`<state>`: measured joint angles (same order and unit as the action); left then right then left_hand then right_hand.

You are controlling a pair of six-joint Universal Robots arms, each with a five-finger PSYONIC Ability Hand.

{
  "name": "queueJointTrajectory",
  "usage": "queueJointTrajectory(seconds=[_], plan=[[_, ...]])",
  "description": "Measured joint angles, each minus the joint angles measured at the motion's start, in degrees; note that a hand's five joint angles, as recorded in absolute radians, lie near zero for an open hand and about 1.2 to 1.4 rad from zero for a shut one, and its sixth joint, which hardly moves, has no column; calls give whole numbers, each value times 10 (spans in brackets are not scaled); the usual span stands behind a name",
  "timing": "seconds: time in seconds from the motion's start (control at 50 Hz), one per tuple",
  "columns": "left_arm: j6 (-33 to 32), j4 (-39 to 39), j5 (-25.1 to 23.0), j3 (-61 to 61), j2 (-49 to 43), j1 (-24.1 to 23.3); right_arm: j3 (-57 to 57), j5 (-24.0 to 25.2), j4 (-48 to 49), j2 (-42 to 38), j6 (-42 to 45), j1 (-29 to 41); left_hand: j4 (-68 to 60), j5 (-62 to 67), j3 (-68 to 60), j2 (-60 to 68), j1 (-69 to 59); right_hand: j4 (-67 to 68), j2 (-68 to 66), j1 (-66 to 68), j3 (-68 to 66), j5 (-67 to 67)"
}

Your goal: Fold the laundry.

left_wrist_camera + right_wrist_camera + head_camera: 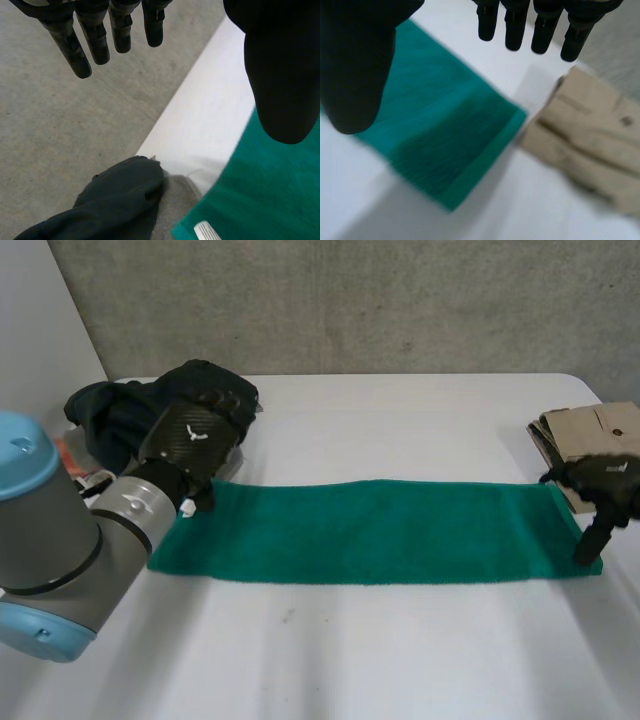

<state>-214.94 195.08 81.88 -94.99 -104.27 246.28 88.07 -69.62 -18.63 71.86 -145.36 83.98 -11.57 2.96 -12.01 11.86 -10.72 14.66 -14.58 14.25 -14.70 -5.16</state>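
A green towel (pixel 380 531) lies folded into a long flat strip across the middle of the white table (pixel 400 420). My left hand (pixel 200 440) hovers at the towel's left end, over its far corner, fingers (pixel 85 40) straight and thumb (pixel 282 75) apart, holding nothing. The towel's corner (pixel 260 190) with a white tag (pixel 207 231) lies below that thumb. My right hand (pixel 600 490) is at the towel's right end, open, one finger pointing down at the near right corner. In the right wrist view its fingers (pixel 540 25) hang spread above the towel's end (pixel 450 150).
A dark garment pile (pixel 165 405) sits at the table's far left, just behind my left hand, and appears as dark cloth (pixel 120 200) by the table edge. A folded beige garment (pixel 590 440) lies at the right edge, beside the towel's end (pixel 590 155).
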Motion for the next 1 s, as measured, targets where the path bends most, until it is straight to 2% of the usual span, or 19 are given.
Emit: queueJointTrajectory(seconds=[0.14,0.26,0.38,0.4,0.42,0.46,0.5,0.68,0.84,0.92,1.0], plan=[[51,-9,-1,6,12,11,80,24,71,-13,39,-25,0,0,0,0,0,58,-52,60,-58,-58],[64,-9,-3,3,0,16,144,27,200,-34,57,-43,0,0,0,0,0,151,-150,155,-149,-147],[64,-9,-2,1,-13,15,164,27,256,-49,55,-52,0,0,0,0,0,182,-182,183,-187,-181],[64,-9,-2,1,-15,15,165,27,262,-52,55,-53,0,0,0,0,0,234,-233,234,-235,-225],[63,-9,-2,0,-16,14,166,27,268,-55,54,-55,0,0,0,0,0,335,-350,347,-349,-332],[63,-9,-1,0,-17,14,167,27,275,-59,54,-57,0,0,0,0,0,482,-489,475,-482,-476],[62,-9,0,0,-17,13,171,26,288,-61,52,-62,0,0,0,0,0,529,-527,495,-526,-516],[63,-8,0,-5,-9,15,185,8,361,-15,46,-124,0,0,0,0,0,538,-527,495,-533,-518],[63,-8,0,-15,4,20,128,-9,304,-26,114,-194,0,0,0,0,0,540,-527,495,-533,-518],[63,-8,-1,-21,11,23,97,-19,271,-36,156,-171,0,0,0,0,0,540,-527,495,-533,-520],[63,-8,-1,-30,26,28,71,-26,274,-23,177,-81,0,0,0,0,0,540,-527,495,-534,-525]])
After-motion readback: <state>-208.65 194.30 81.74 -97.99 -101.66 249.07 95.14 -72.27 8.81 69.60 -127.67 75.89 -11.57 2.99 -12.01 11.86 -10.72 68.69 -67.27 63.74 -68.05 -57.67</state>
